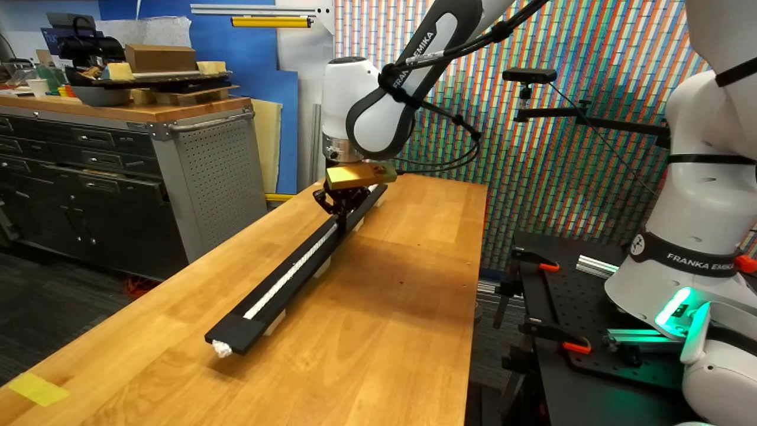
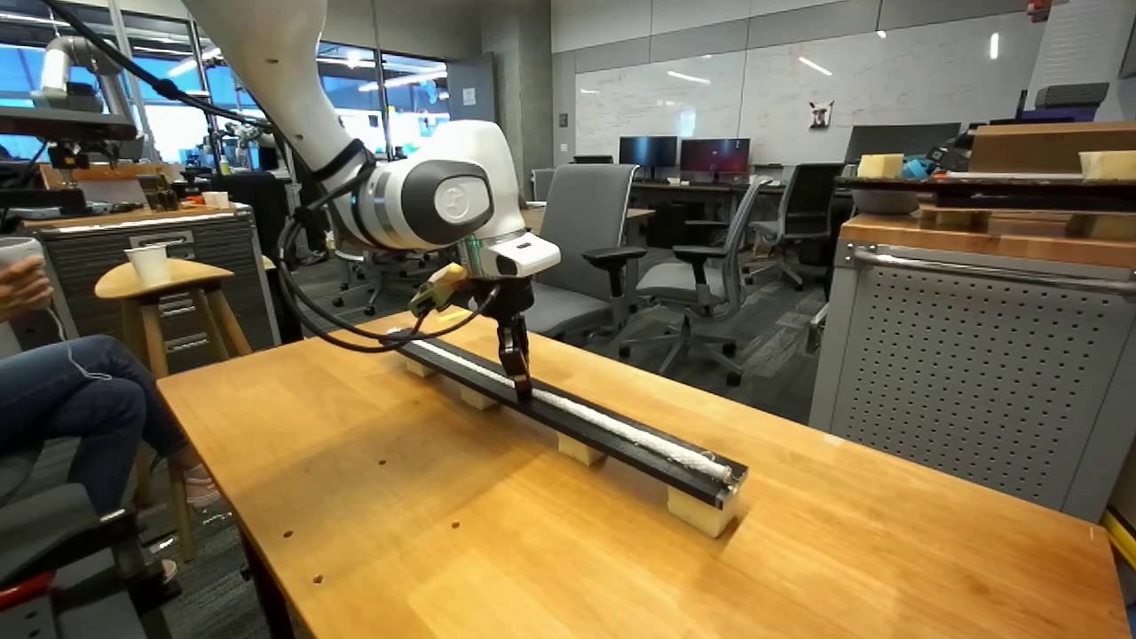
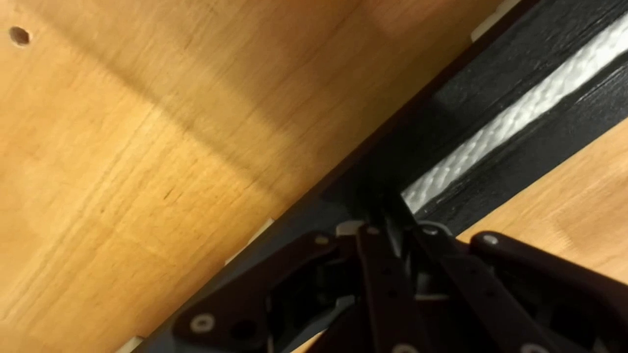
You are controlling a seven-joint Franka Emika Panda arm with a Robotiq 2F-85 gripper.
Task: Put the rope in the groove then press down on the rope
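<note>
The white rope [image 1: 293, 272] lies lengthwise along the black bar [image 2: 595, 433], and both exterior views show it running straight. In the wrist view the rope [image 3: 510, 120] sits inside the groove [image 3: 584, 93], with a thin dark gap along one side. My gripper [image 2: 522, 392] points straight down over the middle stretch of the bar. Its fingers are together, with nothing visible between them. The tips of the gripper [image 3: 385, 198] are at the rope's line and hide a short piece of it. Whether they press on the rope cannot be made out.
Several pale blocks [image 2: 701, 510] hold the bar above the wooden table [image 1: 402, 331]. A white rope end [image 1: 222, 348] sticks out beneath a black piece across the bar's end. Yellow tape [image 1: 38, 389] marks a table corner. A person [image 2: 80, 408] sits beyond the table edge.
</note>
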